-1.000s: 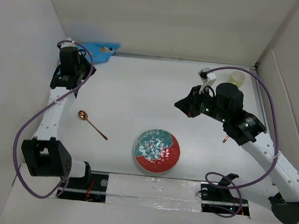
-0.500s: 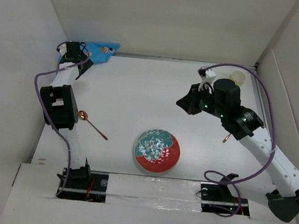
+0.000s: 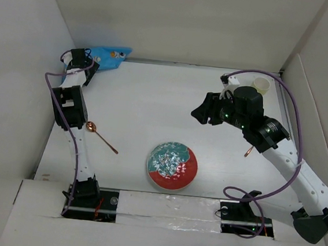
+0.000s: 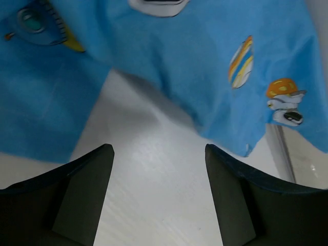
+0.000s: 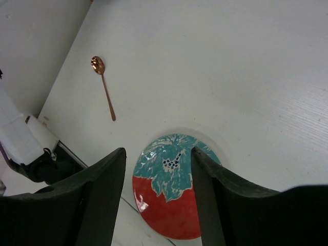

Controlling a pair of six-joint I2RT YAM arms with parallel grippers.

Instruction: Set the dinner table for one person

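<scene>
The dinner table [image 3: 154, 99] is a plain white top. Near its front edge lies a red and teal plate [image 3: 172, 165], and a copper spoon [image 3: 100, 135] rests to the left of it. A blue cartoon-print placemat [image 3: 109, 55] sits crumpled in the far left corner. My left gripper [image 3: 87, 63] is at that corner, open [image 4: 159, 154], its fingers [image 4: 82, 189] over bare table just short of the placemat [image 4: 195, 77]. My right gripper [image 3: 201, 114] hangs open [image 5: 158, 151] above the table, with the plate [image 5: 174, 205] and the spoon [image 5: 104, 87] far below. Neither gripper holds anything.
A pale paper cup [image 3: 261, 85] stands at the far right corner. A small copper piece [image 3: 247, 152] shows beside the right forearm, mostly hidden. White walls close in the table on the left, the back and the right.
Both grippers have gone from shut to open. The left arm has straightened along the left wall, its gripper edging toward the placemat. The right gripper has barely shifted.
</scene>
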